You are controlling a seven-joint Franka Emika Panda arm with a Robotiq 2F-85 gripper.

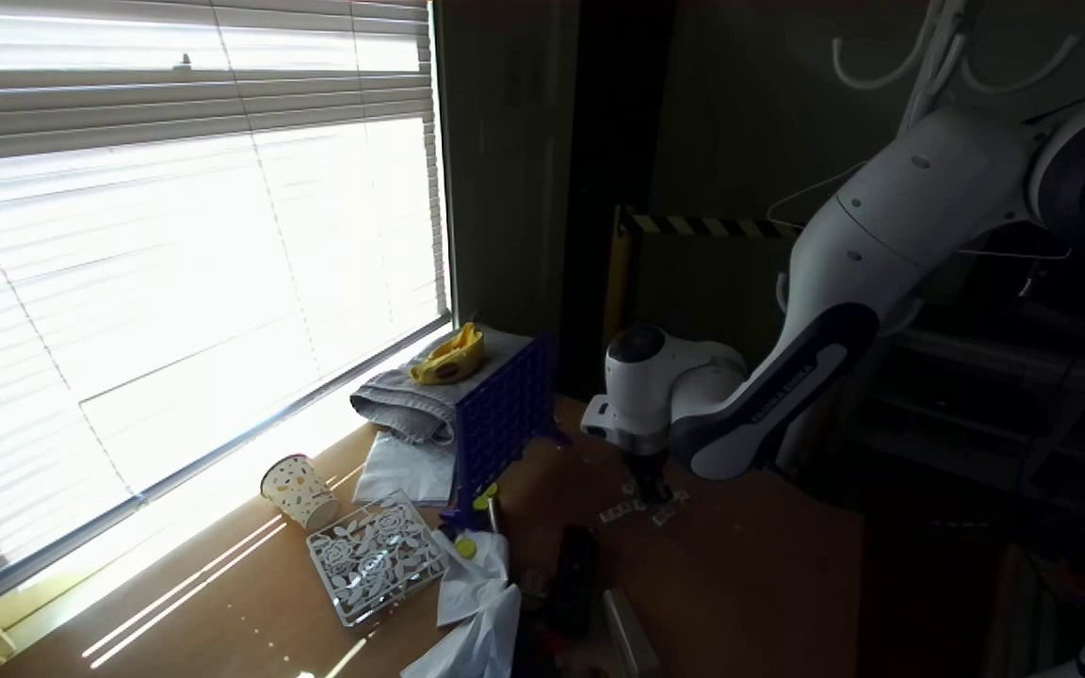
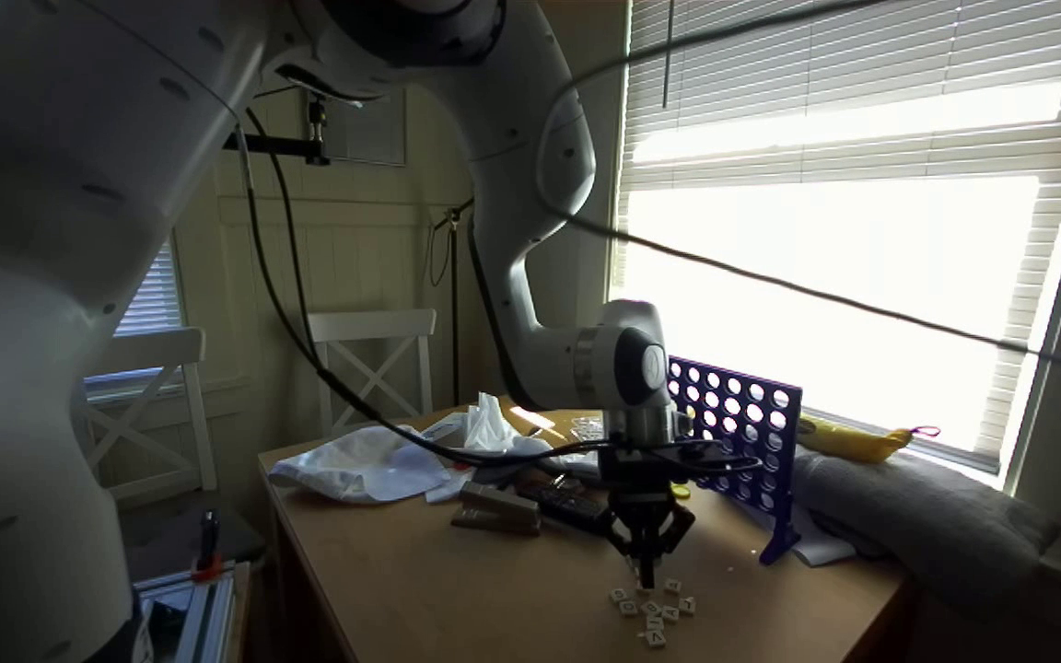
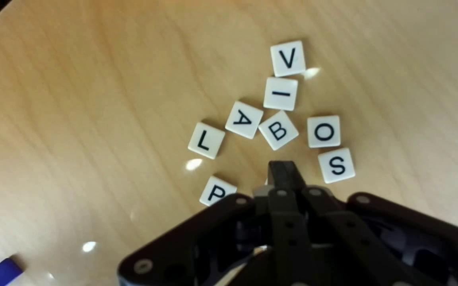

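In the wrist view the claw has its fingers pressed together into one narrow tip, with no tile seen between them, just beside the B tile and the S tile in a loose scatter of letter tiles. Doing this well, I judge, calls for small, slow moves: several tiles touch or nearly touch, so one bump could carry into the next, and the tip hides whatever lies right under it, which deserves extra care. The tiles are flat white squares with black capitals, face up and turned every which way; V, I, A, L, B, O and S read clearly, while the P tile is partly covered by the claw. In an exterior view the tiles look dim below the claw, and a blue game rack stands upright between them and the window. In an exterior view the claw points straight down at the tiles, which lie on the wooden table, with a black remote near; whether the tip touches anything there, I cannot tell.
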